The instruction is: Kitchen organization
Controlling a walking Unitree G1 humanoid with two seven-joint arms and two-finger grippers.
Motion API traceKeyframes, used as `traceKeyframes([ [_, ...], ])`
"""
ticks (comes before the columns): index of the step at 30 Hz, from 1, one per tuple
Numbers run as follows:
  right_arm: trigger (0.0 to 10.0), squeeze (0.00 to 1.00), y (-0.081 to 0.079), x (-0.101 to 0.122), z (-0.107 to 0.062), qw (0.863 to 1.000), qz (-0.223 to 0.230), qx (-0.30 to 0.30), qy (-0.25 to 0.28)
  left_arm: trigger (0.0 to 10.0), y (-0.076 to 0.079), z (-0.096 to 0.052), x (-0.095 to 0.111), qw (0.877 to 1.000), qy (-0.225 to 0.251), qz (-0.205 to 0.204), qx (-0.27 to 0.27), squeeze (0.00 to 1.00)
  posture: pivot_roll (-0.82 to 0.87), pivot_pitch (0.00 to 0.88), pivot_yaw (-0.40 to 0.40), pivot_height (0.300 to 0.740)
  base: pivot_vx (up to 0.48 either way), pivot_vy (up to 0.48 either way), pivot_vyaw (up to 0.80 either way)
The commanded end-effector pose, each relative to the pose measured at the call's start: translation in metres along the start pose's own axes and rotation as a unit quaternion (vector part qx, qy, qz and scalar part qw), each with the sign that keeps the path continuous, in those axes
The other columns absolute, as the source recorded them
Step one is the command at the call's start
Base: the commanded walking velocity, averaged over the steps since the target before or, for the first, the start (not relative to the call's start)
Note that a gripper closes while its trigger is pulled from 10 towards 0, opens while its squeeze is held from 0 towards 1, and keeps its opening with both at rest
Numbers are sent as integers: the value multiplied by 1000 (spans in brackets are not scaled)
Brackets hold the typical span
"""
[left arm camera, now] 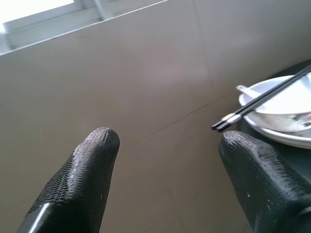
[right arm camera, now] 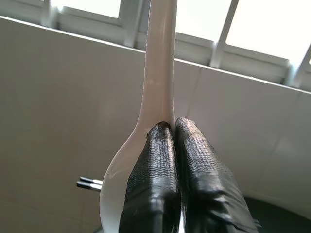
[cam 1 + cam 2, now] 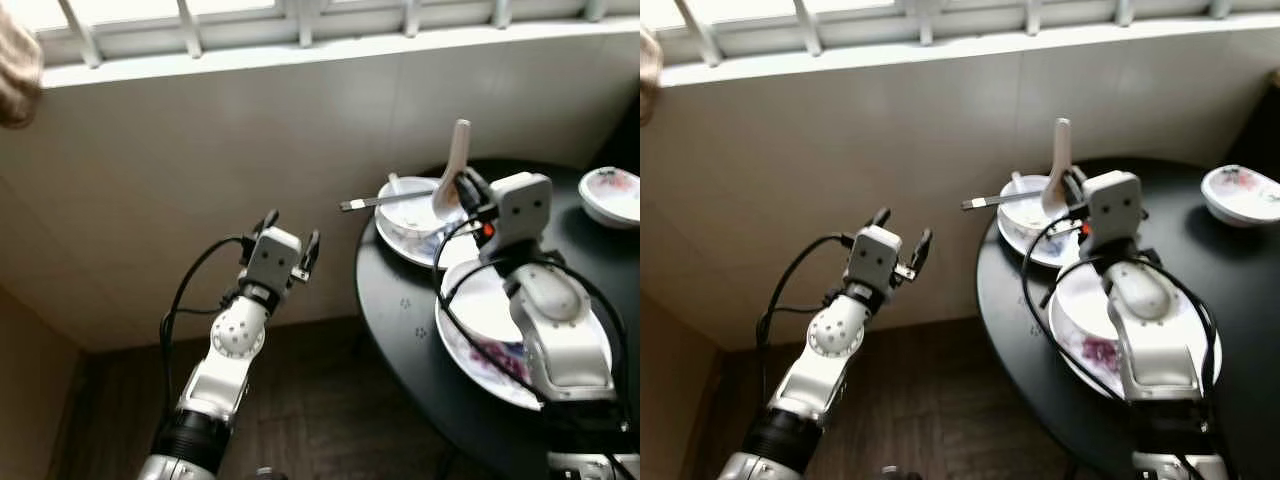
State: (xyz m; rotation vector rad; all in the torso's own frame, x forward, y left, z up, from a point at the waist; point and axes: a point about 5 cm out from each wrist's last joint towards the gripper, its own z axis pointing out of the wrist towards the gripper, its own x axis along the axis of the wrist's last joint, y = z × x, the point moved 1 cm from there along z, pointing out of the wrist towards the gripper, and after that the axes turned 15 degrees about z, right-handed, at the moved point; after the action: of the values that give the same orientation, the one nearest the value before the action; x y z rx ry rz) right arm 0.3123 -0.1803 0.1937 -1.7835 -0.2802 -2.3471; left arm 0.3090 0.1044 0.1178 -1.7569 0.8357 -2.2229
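My right gripper [image 3: 462, 186] is shut on a white ceramic spoon [image 3: 453, 166], held with its handle pointing up over a white bowl [image 3: 415, 215] on the round black table [image 3: 400, 300]. In the right wrist view the two fingertips [image 2: 172, 145] pinch the white spoon [image 2: 158, 73] at its neck. Black chopsticks [image 3: 385, 200] with silver ends lie across that bowl, jutting past the table edge. My left gripper [image 3: 290, 238] is open in the air left of the table, facing the wall; the left wrist view has the chopsticks [image 1: 257, 102] and bowl [image 1: 282, 109] beyond its fingers.
A large white plate with a purple pattern [image 3: 480, 330] lies under my right forearm. Another small patterned bowl [image 3: 612, 195] sits at the table's far right. A tiled wall [image 3: 200, 150] and window sill stand behind; dark floor [image 3: 320, 410] lies below the left arm.
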Motion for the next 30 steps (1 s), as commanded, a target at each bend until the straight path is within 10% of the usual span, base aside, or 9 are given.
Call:
traceKeyframes([
  [1, 0, 0, -2, 5, -1, 1000, -7, 2, 11, 10000, -2, -1, -2, 1000, -7, -6, 7, 0, -192, 0, 41, 740, 0, 0, 800],
  [30, 0, 0, -22, -5, -1, 999, -5, 34, 10, 10000, -13, -2, -4, 999, -5, 4, 33, 0, -176, 0, 35, 740, 0, 0, 800],
])
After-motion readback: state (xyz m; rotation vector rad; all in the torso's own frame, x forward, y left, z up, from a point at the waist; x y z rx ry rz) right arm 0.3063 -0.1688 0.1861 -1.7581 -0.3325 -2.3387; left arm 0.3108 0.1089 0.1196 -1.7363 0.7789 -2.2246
